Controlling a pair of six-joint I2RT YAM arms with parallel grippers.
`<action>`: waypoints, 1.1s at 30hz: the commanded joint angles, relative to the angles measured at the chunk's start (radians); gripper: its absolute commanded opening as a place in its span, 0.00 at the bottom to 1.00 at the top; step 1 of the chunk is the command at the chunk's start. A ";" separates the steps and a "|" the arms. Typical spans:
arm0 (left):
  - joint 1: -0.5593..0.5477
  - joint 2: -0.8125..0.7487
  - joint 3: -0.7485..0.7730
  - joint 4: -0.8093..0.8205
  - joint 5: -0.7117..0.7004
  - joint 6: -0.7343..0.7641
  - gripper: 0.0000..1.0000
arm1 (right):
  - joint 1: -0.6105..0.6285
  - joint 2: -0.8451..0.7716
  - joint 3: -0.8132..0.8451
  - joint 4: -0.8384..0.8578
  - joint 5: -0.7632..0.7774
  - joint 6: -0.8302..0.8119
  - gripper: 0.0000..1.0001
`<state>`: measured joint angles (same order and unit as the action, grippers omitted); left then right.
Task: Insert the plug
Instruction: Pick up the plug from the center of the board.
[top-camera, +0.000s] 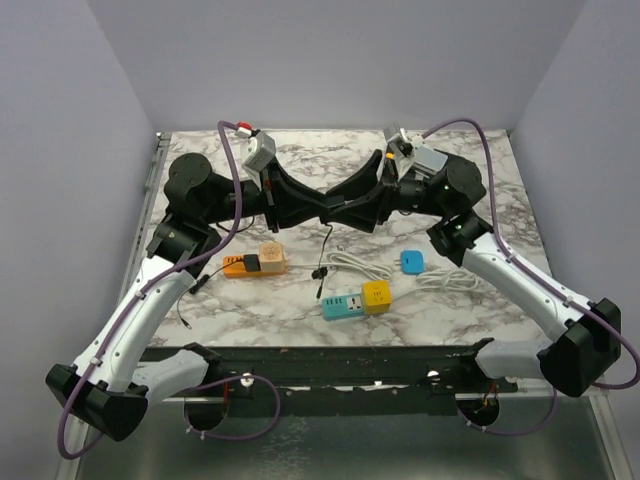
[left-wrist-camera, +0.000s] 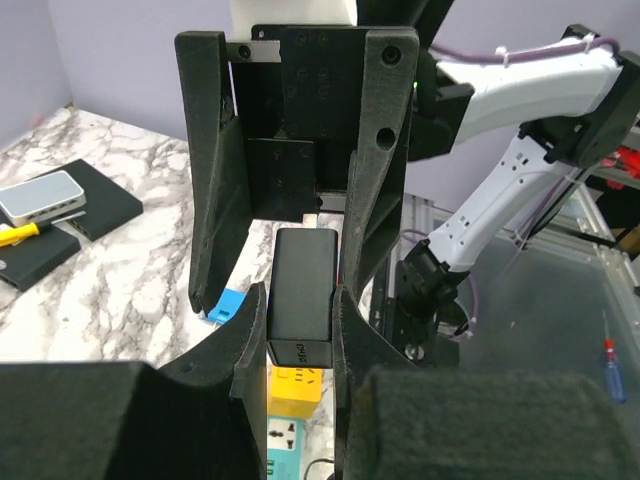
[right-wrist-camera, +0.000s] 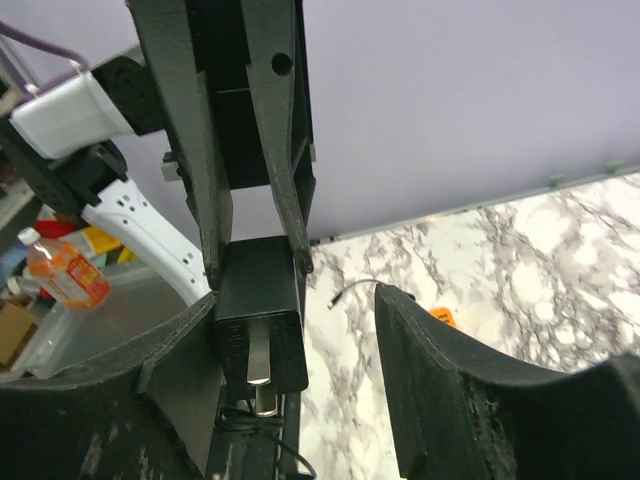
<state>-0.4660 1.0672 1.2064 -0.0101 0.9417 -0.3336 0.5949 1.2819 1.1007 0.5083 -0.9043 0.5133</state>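
**Plug (left-wrist-camera: 303, 295) aloft in left claw (left-wrist-camera: 300, 325)**

It sits mid-air above the counter's (top-camera: 480, 190) far-middle, pinched by its flat sides. Your right claw (right-wrist-camera: 300, 300) stands spread around it. Probably light, stiff, slick plastic: grip the body, clear of the prongs (right-wrist-camera: 258, 375). Marbled counter, power strip (top-camera: 356, 300) near the front edge, purple walls (top-camera: 330, 60) close in.

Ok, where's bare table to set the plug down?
Bare marble along the back wall; also the front strip right of the teal power strip. Crowded between the orange power strip and blue adapter: cables lie there.
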 joint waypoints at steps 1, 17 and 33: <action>-0.005 -0.019 0.024 -0.138 0.034 0.150 0.00 | 0.003 -0.021 0.123 -0.334 0.007 -0.187 0.64; -0.004 0.023 0.101 -0.482 0.070 0.481 0.00 | 0.006 0.150 0.553 -1.205 -0.103 -0.722 0.77; -0.005 0.066 0.140 -0.569 0.071 0.555 0.00 | 0.116 0.220 0.534 -1.223 0.030 -0.761 0.48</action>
<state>-0.4671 1.1297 1.3022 -0.5636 0.9817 0.1986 0.7048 1.5047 1.6337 -0.7284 -0.9180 -0.2436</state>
